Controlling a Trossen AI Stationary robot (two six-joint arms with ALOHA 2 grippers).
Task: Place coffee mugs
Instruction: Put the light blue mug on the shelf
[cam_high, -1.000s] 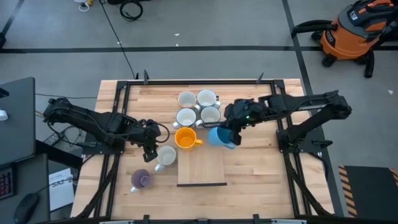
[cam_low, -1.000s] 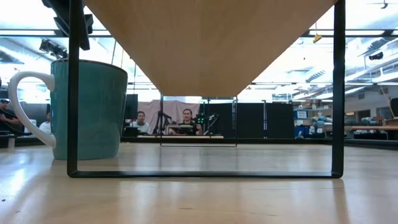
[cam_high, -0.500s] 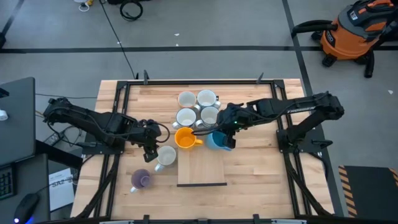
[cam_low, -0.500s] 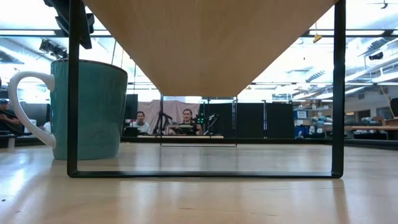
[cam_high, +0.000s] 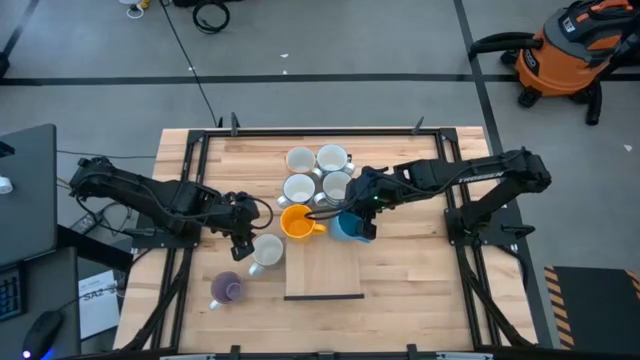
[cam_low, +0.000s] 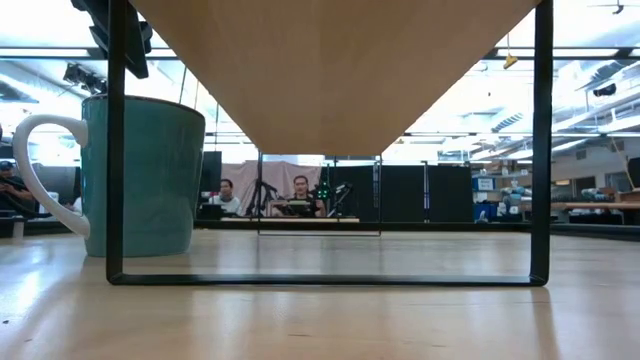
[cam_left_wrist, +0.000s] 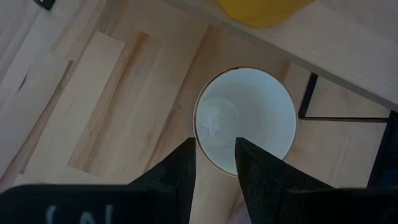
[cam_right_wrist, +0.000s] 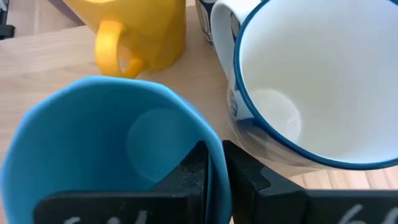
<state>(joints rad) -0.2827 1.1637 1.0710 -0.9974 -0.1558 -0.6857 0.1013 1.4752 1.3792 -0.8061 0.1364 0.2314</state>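
My right gripper (cam_high: 360, 218) is shut on the blue mug (cam_high: 345, 228), which is upright beside the yellow mug (cam_high: 296, 221) on the raised wooden board (cam_high: 325, 265). Its base is hidden. Several white mugs (cam_high: 318, 172) stand behind them. My left gripper (cam_left_wrist: 214, 142) is open. Both fingers are above a white-lined mug (cam_left_wrist: 245, 118), clear of its rim. That mug stands on the table left of the board. In the low view it is teal with a white handle (cam_low: 140, 175). A purple mug (cam_high: 228, 290) stands near the table's front left. My right gripper pinches the blue mug's wall at the rim (cam_right_wrist: 198, 134), on the mug's right-hand side. One finger (cam_right_wrist: 189, 174) is inside the mug and the other (cam_right_wrist: 244, 171) outside. The fingers slant down from the table's right. I cannot tell whether the upright mug rests on the board.
A white mug with a blue rim (cam_right_wrist: 311, 81) stands close against the blue mug's far side. The board's black frame legs (cam_low: 115, 150) reach down to the table. The board's near half (cam_high: 325, 270) is bare. An orange shop vacuum (cam_high: 570, 50) sits on the floor beyond the table.
My right gripper has gone toward the table's left and down with the blue mug. It has rolled a little. The mug now stands closer to the yellow mug and more upright than before.
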